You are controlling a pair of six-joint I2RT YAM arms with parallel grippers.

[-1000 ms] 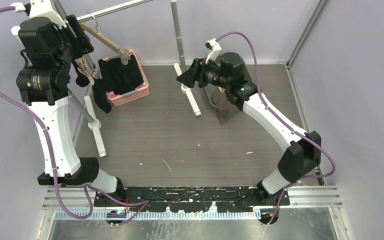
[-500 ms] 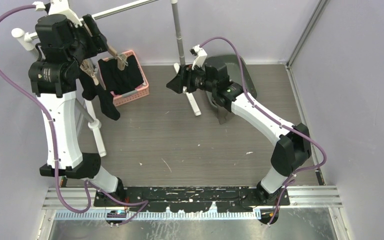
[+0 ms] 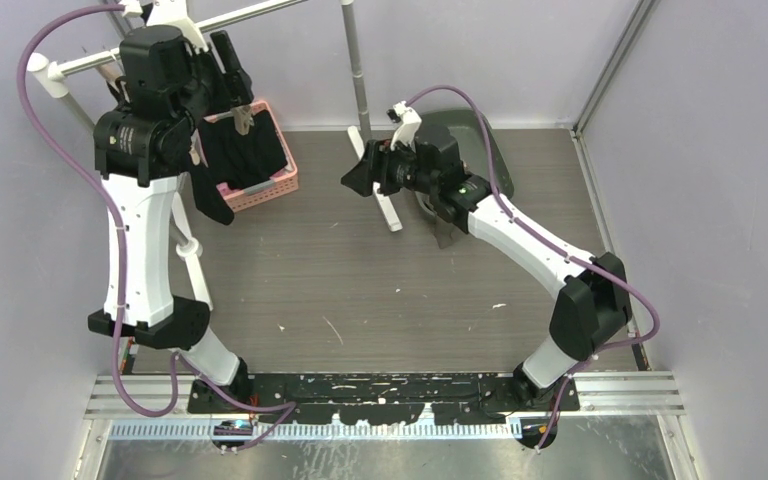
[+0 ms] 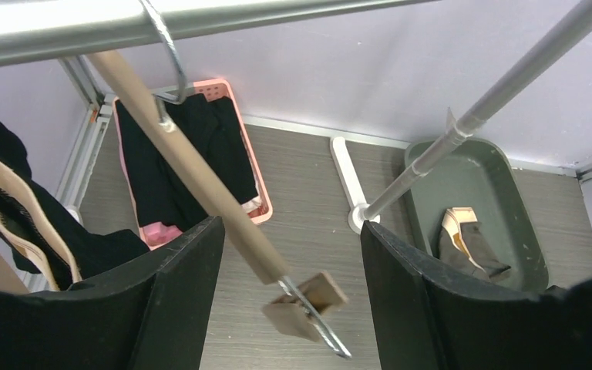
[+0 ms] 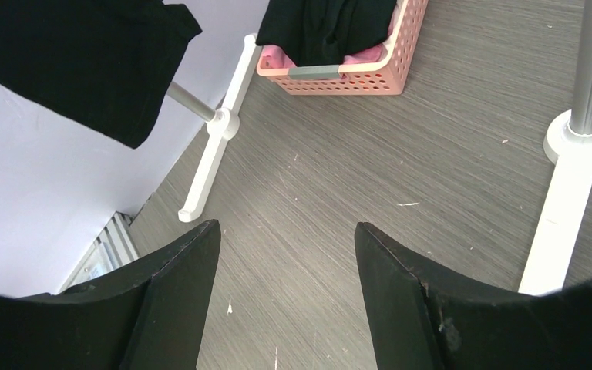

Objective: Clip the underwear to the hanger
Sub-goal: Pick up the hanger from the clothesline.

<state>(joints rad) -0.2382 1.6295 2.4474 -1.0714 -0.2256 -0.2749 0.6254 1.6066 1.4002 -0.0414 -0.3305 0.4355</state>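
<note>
"Left wrist view: which way does the hanger (image 4: 200,181) lie from the left claw (image 4: 289,247)?"

"Straight ahead. Its wooden bar slants from the hook on the rail (image 4: 293,17) at upper left down to lower centre. The free clip (image 4: 304,304) at its end shows between the two fingers. Whether it sits inside them or just beyond, I can't tell."

"And the claws?"

"Both released, holding nothing. The right claw (image 3: 352,178) sits mid-frame in the top view, aimed left and well apart from the hanger."

"Where's the underwear (image 3: 210,200)?"

"It's black, dangling under the left arm at upper left of the top view, just beside the pink basket (image 3: 272,188). In the wrist picture it's at the far left edge. It looks caught at the bar's other end, but that part is hidden. More black cloth lies in the basket."

"So what does the next move turn on?"

"The left arm is the nearer one, I'd judge. The loose edge has to travel along the bar's axis toward the free clip."
</note>
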